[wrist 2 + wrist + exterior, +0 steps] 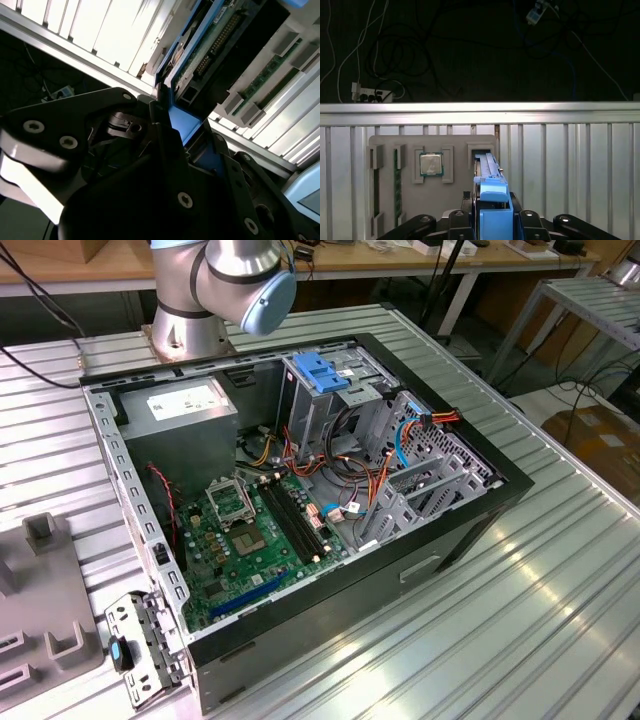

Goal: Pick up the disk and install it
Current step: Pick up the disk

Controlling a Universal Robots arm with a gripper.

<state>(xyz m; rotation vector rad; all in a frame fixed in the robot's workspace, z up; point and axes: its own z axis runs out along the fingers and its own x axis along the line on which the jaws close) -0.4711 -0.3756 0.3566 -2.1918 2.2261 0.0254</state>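
The disk [490,172] stands on its edge, a thin slab with a blue plastic carrier frame. It reaches from my gripper [494,222] out to a slot of the grey holder tray [455,200]. In the second wrist view the disk [215,42] shows its green circuit-board side. There my gripper [190,142] is shut on the disk, its black fingers [162,135] pressed against the blue frame. I cannot tell whether the disk has lifted clear of the slot. The open computer case [300,490] lies on the ribbed metal table [520,620].
The holder tray [50,610] lies at the exterior view's left, carrying a processor chip [431,164] and a memory stick [397,185]. Inside the case are a grey power-supply box [180,415], a drive cage with a blue cap [325,390] and loose cables. The arm's base [220,290] stands behind the case.
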